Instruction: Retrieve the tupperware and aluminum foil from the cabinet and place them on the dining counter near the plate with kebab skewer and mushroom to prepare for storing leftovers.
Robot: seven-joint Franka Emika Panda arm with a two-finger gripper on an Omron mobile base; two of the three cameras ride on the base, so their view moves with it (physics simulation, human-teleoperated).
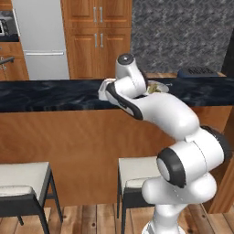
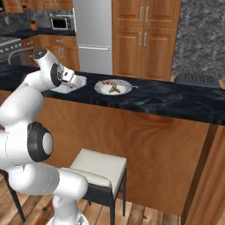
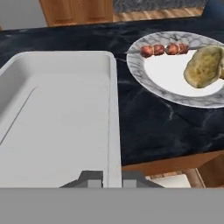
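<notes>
End effector pinched on the right wall of the white tupperware, resting on the dark bench with the plate at 2 o'clock; judged risk: releasing abruptly tips it off the near edge.

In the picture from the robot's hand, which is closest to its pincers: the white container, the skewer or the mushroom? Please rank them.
1. Tupperware: held at its rim by the gripper.
2. Kebab skewer: on the plate's far left side.
3. Mushroom: farther right on the plate.

arm: folded, reaching forward | gripper: jaws closed, 2 fingertips nearly together
</notes>
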